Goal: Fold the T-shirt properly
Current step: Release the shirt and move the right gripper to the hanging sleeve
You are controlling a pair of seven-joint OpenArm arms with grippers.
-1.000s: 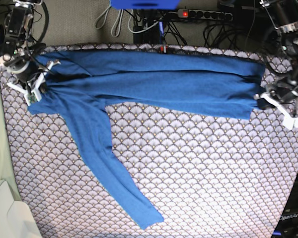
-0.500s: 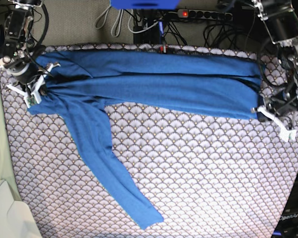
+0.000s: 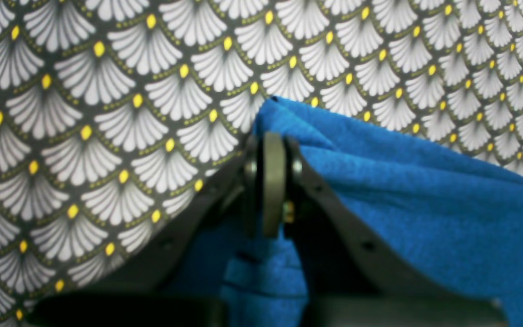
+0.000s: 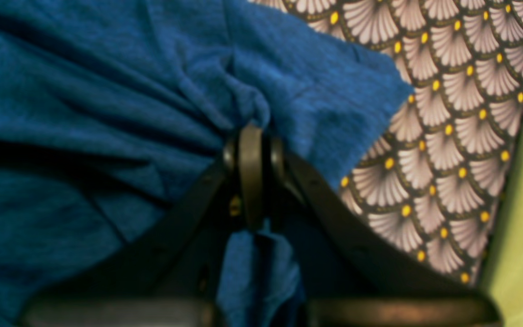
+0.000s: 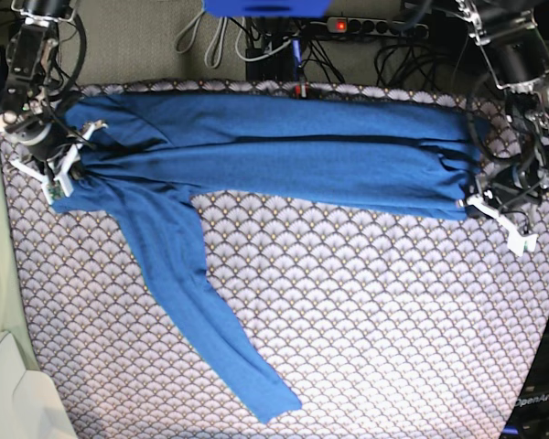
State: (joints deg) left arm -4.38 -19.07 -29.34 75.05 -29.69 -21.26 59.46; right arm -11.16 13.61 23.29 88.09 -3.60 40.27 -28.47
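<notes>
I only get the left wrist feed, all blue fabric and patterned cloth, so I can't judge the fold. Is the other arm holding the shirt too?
Observer: Yes. The right gripper is shut on a bunched fold of the shirt, at the opposite end from your left gripper.
Operator: Is the shirt flat between them?
Observer: It lies as a long band along the far edge of the patterned cloth, with one lengthwise fold line showing.
Operator: Any loose parts?
Observer: One sleeve trails diagonally from near the right gripper toward the cloth's near edge, not folded in.
</notes>
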